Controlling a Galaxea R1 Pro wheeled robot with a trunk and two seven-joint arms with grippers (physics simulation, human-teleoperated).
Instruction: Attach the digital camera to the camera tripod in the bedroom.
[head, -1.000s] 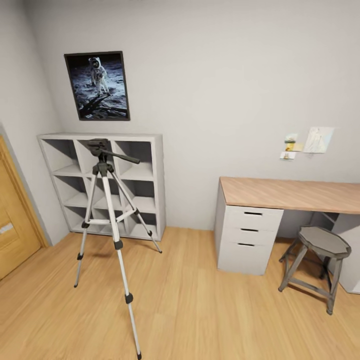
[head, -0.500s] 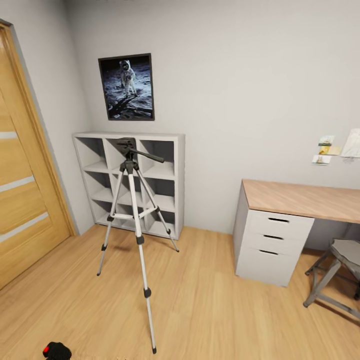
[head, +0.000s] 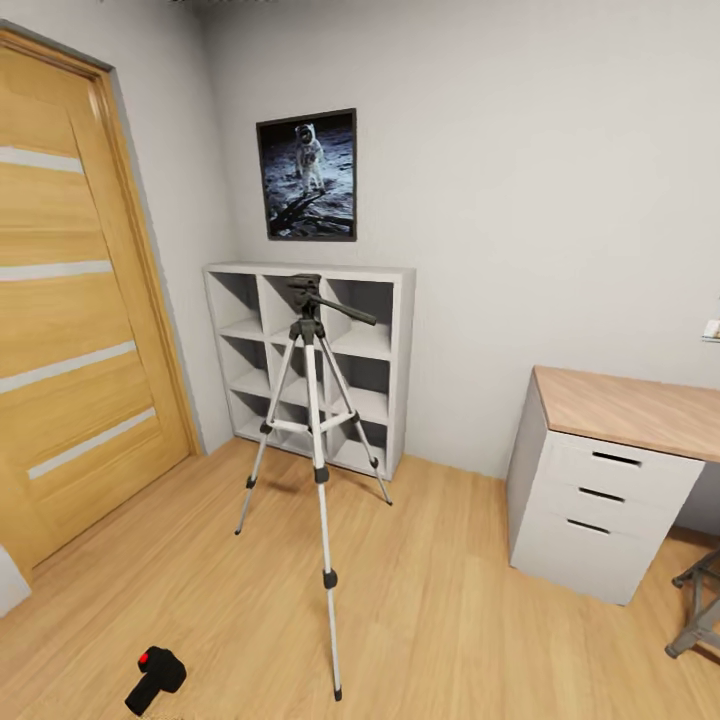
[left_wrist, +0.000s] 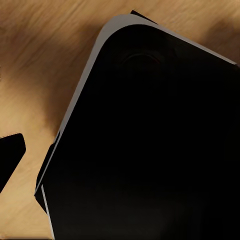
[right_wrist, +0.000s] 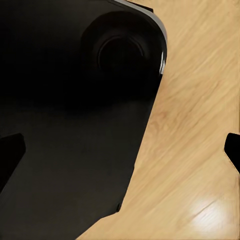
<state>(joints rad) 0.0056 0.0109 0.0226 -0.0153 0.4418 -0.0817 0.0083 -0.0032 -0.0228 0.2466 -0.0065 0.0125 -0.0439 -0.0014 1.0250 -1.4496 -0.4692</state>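
— Where are we seeing the task's things?

— From the head, the camera tripod (head: 313, 420) is standing on the bedroom's wood floor (head: 450, 600) before the white cube shelf (head: 395, 330); the digital camera (head: 155, 678) is lying near left, well apart.

— And the wrists?

— We are seeing the dark robot base (left_wrist: 150, 150) over planks. The right claw's (right_wrist: 120, 150) fingertips (right_wrist: 10, 152) are standing wide apart, holding nothing; the left claw we cannot tell.
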